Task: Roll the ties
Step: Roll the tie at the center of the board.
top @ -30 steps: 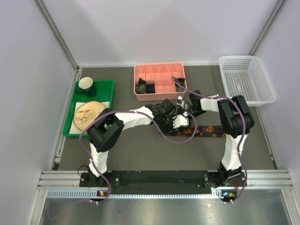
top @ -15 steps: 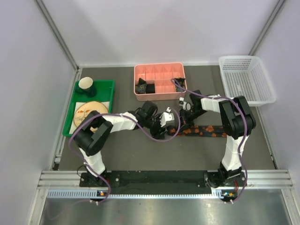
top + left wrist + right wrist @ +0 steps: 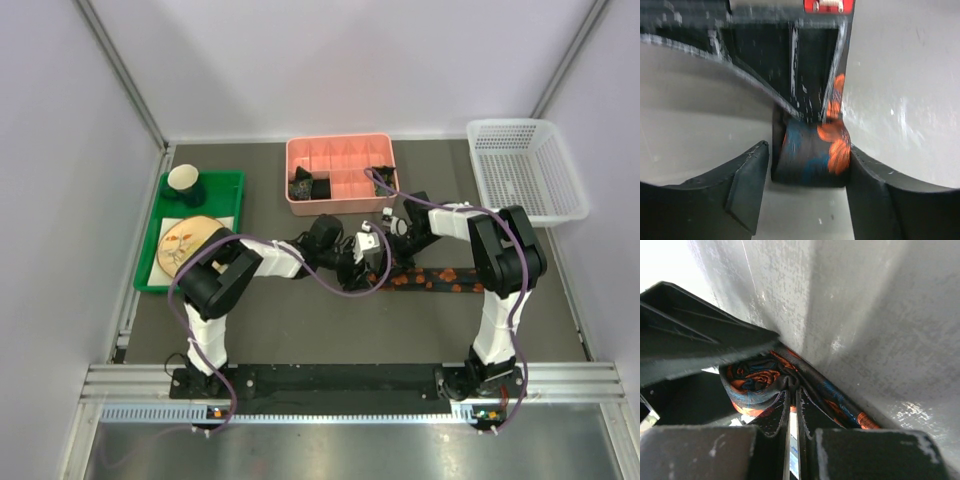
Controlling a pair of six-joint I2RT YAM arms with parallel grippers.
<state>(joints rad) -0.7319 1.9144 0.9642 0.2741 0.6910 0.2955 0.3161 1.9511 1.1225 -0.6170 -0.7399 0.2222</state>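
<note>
I am in the middle of the rolling step. The tie with red-orange blotches lies flat on the table just in front of the pink box. Its free length runs off toward the box's right side, while the end in front of the box's middle is wound into a small roll. My left gripper straddles that roll with its fingers apart, one finger touching the fabric and the other just beside it. My right gripper meets the roll from the opposite side, fingers drawn almost together with only a slit between. I judge them pinched on the tie's fabric at the roll's edge. Next I would need to turn the roll along the flat length, away from the box's middle. That calls for keeping the core tight and the edges aligned, since most of the tie looks unrolled.
</note>
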